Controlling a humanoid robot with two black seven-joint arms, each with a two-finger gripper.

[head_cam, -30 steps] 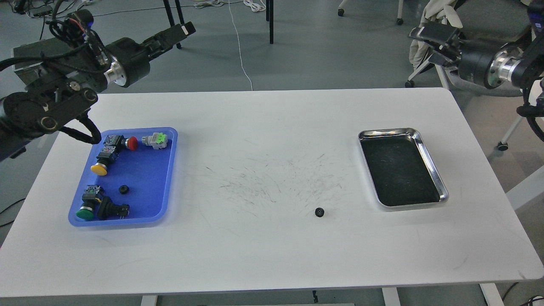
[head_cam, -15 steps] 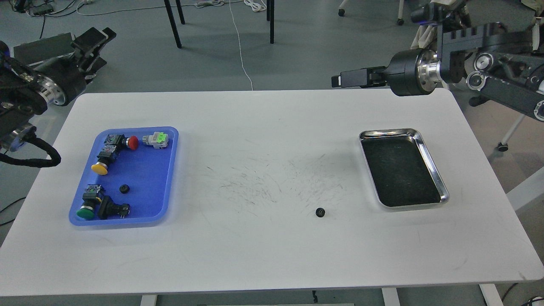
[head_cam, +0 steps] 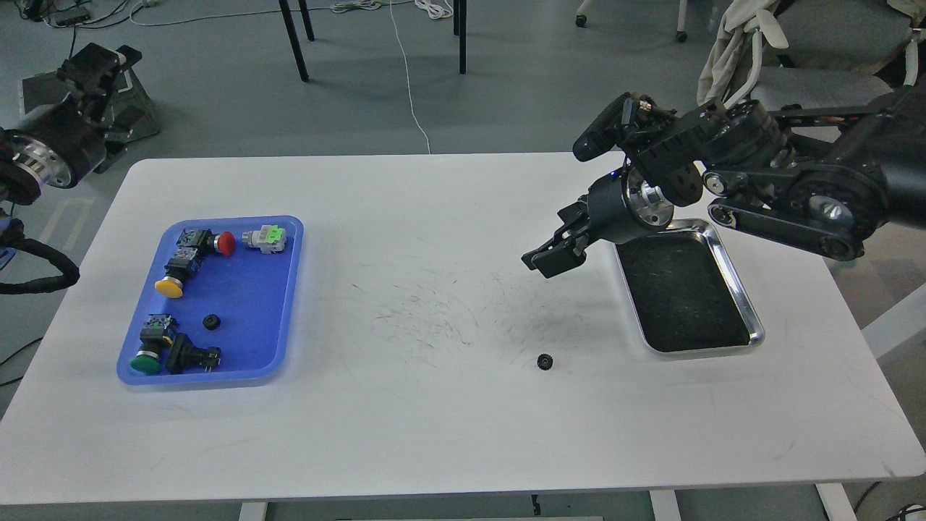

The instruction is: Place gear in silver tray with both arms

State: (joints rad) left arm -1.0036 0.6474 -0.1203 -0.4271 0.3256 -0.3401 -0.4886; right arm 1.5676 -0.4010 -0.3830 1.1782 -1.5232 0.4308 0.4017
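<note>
Head view. Two small black toothed gears: one (head_cam: 545,361) on the scuffed white counter (head_cam: 448,434) toward its near edge, right of centre; one (head_cam: 210,323) in the blue plastic tray (head_cam: 286,289) near the left edge. One rectangular shiny steel tray (head_cam: 731,275), empty, near the right edge. Right gripper (head_cam: 555,255) angled downward beside it, fingers slightly parted, empty. Left gripper (head_cam: 98,65) off the far-left corner; state cannot be told.

gear (head_cam: 544,361) on table (head_cam: 448,434) | left of silver tray (head_cam: 738,289) | plastic tray (head_cam: 286,289) far left
</note>
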